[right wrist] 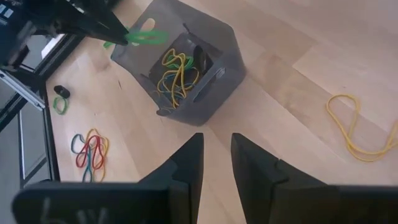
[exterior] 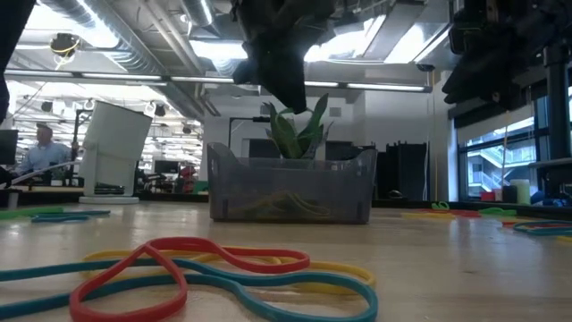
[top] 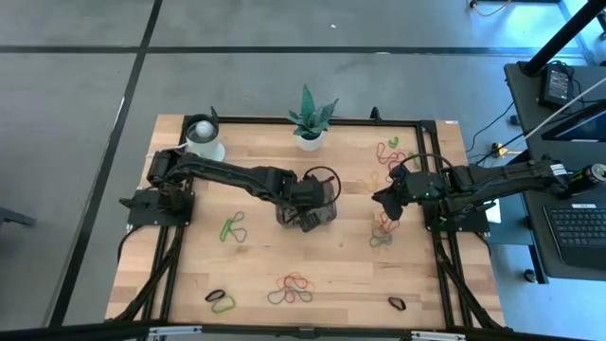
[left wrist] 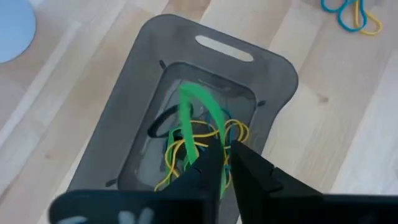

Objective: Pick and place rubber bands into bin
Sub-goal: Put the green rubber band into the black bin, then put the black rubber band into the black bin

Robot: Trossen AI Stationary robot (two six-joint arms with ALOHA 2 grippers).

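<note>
Even overhead lighting, bright overall. High view: tabletop [top: 312, 256] evenly lit, only faint soft shadows under the arms, no glare. Low view: strongly backlit, ceiling strip lights [exterior: 375, 45] blown out, arm parts overhead read as near-black silhouettes; nearest rubber bands [exterior: 214, 268] soft, out of focus; room behind hazy. Left wrist view: washed out and pale, own fingers [left wrist: 205, 171] blurred at close range. Right wrist view: sharper, warm wood tone, own fingers [right wrist: 186, 168] dark and slightly soft.
</note>
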